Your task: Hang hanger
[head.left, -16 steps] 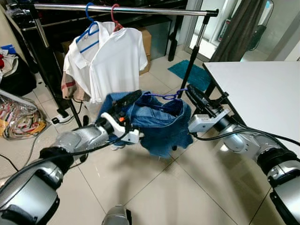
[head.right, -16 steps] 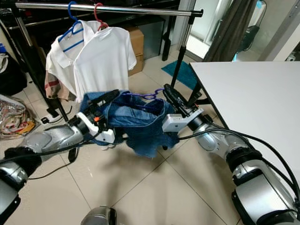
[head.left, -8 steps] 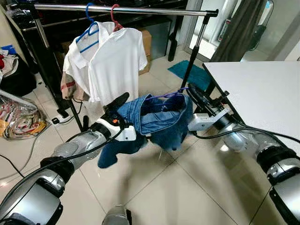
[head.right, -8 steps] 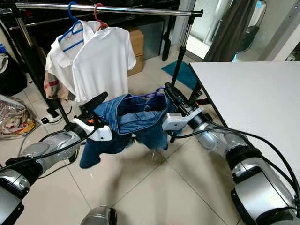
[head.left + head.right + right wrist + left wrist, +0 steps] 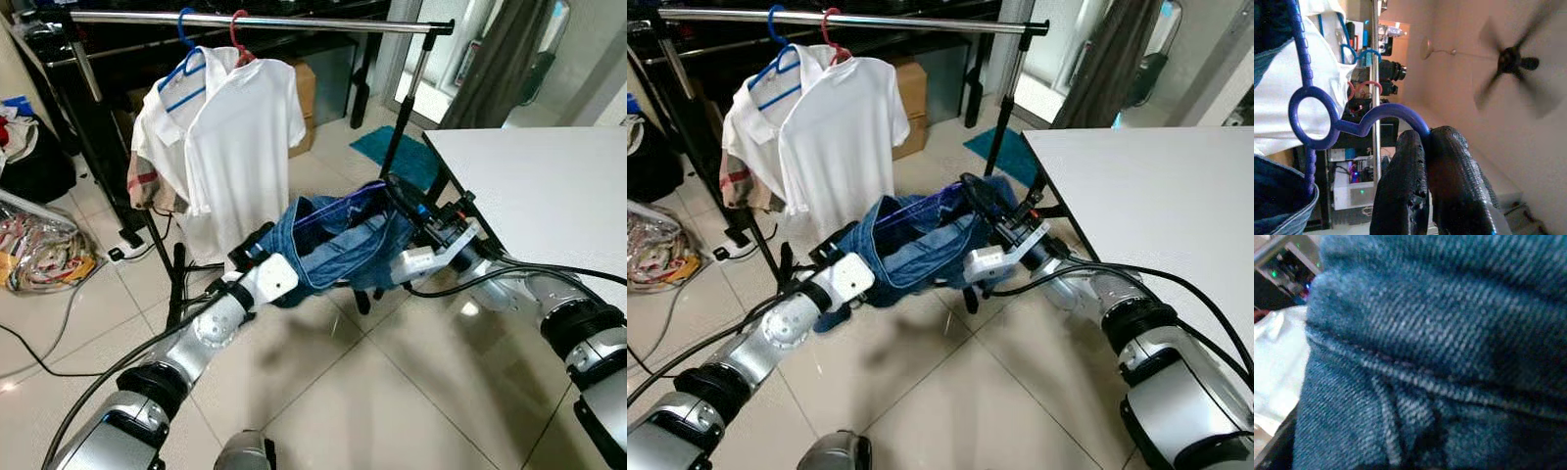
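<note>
right now we hold a purple hanger (image 5: 1327, 125) with a pair of blue jeans (image 5: 333, 245) draped on it, low in front of the clothes rail (image 5: 265, 21) and above the tiled floor (image 5: 392, 392). our right gripper (image 5: 1425, 142) has its jaws pressed together on the hook of the hanger; in the right wrist view the two black fingers (image 5: 1405, 186) pinch the curved purple wire just past its round loop. from the head views this gripper (image 5: 982, 201) sits at the right end of the denim, near the corner of the white bench (image 5: 549, 186). our left gripper (image 5: 257, 253) is at the left end of the jeans, pushed into the cloth, and its wrist view looks straight onto denim weave and a seam (image 5: 1425, 382), so we cannot tell whether its jaws are apart or together. the jeans sag between the two grippers, with the waistband gaping upward and the purple bar of the hanger running across it. on the rail hang two white polo shirts (image 5: 245, 127), one on a blue hanger (image 5: 186, 59) and one on a red hanger (image 5: 238, 34), well to the left of and above the jeans. a teal mat (image 5: 402, 152) lies on the floor behind the rail's right post. a cardboard box (image 5: 306, 88) stands behind the shirts.
</note>
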Available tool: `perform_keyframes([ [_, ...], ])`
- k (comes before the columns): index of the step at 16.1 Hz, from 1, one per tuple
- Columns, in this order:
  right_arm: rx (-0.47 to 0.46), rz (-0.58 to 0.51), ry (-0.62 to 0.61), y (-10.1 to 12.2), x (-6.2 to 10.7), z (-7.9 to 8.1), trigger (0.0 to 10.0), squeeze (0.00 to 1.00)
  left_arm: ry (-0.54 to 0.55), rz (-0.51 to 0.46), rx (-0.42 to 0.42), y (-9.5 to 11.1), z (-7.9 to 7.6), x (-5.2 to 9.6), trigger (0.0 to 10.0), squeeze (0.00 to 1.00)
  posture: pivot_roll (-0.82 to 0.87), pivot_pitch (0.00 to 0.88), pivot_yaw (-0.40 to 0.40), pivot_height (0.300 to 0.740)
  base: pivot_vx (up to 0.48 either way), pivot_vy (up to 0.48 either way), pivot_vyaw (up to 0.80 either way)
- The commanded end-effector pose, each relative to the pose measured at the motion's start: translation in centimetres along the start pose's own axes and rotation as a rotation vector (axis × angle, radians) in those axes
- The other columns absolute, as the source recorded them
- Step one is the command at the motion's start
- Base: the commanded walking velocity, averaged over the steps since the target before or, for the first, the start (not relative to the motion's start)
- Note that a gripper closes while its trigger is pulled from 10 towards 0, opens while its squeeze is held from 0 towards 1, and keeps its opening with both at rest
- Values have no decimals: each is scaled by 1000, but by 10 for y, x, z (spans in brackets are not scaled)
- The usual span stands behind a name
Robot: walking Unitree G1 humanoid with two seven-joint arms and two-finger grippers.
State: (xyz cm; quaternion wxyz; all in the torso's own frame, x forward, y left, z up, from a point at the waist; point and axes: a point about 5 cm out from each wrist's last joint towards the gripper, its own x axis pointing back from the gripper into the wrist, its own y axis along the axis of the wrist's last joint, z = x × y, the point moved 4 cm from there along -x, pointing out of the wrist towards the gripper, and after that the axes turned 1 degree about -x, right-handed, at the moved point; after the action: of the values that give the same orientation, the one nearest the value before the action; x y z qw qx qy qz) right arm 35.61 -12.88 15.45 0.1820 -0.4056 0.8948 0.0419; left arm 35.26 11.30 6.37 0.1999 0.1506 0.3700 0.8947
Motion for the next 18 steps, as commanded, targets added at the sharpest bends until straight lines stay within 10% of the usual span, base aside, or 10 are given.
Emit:
perform_keyframes([
  [1, 2, -46, -59, 7, -6, -8, 0, 0, -13, -20, 17, 8, 1, -4, 10000, 0, 261, 0, -17, 740, 0, 0, 0],
  [10, 40, -144, 80, 30, 2, 25, 0, 0, -291, 61, -169, 0, -28, 0, 10000, 0, 257, 0, -12, 740, 0, 0, 0],
  [18, 36, -203, 56, 39, -6, 22, 0, 0, -240, 146, -45, -10, -28, 0, 10000, 0, 253, 0, -13, 740, 0, 0, 0],
])
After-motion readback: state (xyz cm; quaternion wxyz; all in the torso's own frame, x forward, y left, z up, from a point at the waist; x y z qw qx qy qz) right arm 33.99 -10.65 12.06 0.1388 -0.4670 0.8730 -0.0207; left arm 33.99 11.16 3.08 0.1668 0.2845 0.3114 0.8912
